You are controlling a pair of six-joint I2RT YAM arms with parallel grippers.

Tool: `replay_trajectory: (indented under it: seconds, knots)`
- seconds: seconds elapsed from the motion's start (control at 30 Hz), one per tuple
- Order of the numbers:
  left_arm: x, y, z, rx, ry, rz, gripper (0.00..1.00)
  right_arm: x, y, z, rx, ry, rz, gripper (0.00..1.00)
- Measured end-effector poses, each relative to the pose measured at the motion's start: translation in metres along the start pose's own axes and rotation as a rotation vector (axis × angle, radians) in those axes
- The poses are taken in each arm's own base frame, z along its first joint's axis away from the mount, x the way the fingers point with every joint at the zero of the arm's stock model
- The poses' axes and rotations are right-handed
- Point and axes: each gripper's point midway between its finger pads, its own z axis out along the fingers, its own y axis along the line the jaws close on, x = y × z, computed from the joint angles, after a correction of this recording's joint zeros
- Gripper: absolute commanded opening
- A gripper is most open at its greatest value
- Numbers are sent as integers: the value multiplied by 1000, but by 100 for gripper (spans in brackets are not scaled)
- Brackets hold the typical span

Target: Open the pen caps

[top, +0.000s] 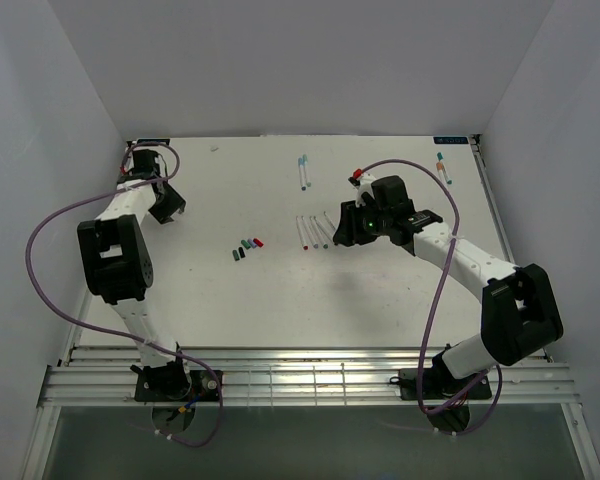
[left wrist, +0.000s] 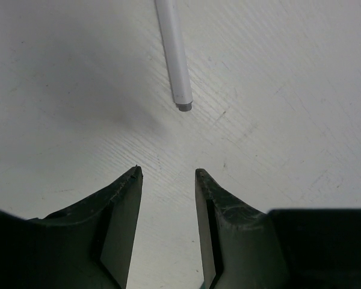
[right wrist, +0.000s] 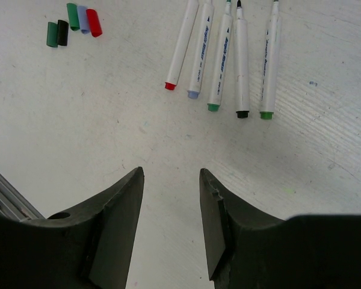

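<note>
5 caps (right wrist: 94,22) off; pens' (right wrist: 221,60) print illegible.

The right gripper (right wrist: 171,171) hangs over the white surface (right wrist: 78,132), jaws apart, only bare surface between them. Beyond lie five white pens (right wrist: 221,60) side by side, their near ends red, lilac, green, black and green. At far left lie the caps (right wrist: 83,19): green, lilac and red touching, with a green and a black pair just beside. A metal rail (right wrist: 9,192) crosses the lower left.

White table (top: 280,300), seemingly matte pale walls (top: 310,60)
</note>
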Motion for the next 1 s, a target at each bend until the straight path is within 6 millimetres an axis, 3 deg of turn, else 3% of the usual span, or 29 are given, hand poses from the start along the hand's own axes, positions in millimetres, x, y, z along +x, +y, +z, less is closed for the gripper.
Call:
replay_trajectory:
  seconds: [0.83,1.0]
  knots:
    - [-17,-8,42,-66,19,-31,54,2,-1,-3,3,-18,-14,49]
    - [-33,-15,46,-70,-11,-36,53,2,-1,-3,3,-19,-14,49]
